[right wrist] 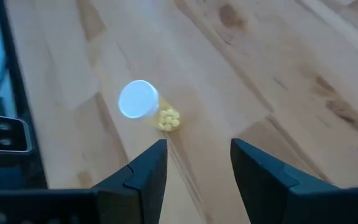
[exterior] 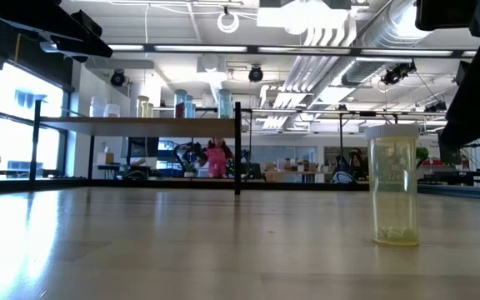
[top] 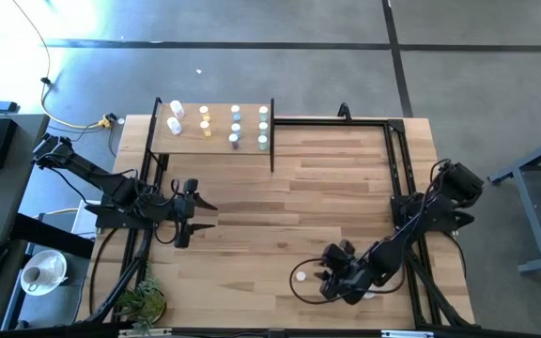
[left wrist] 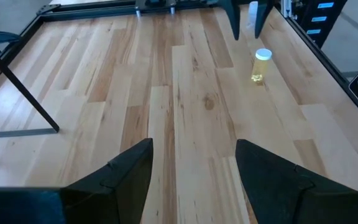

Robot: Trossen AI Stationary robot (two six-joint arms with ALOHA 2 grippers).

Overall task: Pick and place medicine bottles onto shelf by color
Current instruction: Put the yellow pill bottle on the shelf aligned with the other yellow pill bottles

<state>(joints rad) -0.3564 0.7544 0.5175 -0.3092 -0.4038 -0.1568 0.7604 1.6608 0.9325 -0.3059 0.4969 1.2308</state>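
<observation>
We are at the pick: the right gripper [right wrist: 197, 165] hovers, fingers apart and empty, just short of the upright yellow bottle [right wrist: 148, 107] on the table [top: 280, 197]. It probably needs to advance and straddle it. The left gripper [top: 188, 214] waits open; the shelf [top: 191, 143] stands well apart.

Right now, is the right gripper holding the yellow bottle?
No. The yellow bottle stands free on the table, ahead of the open right gripper.

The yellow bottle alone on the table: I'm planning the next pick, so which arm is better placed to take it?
Right. The right gripper hangs close beside the yellow bottle, fingers open towards it. The left gripper waits across the table, nearer the shelf.
</observation>
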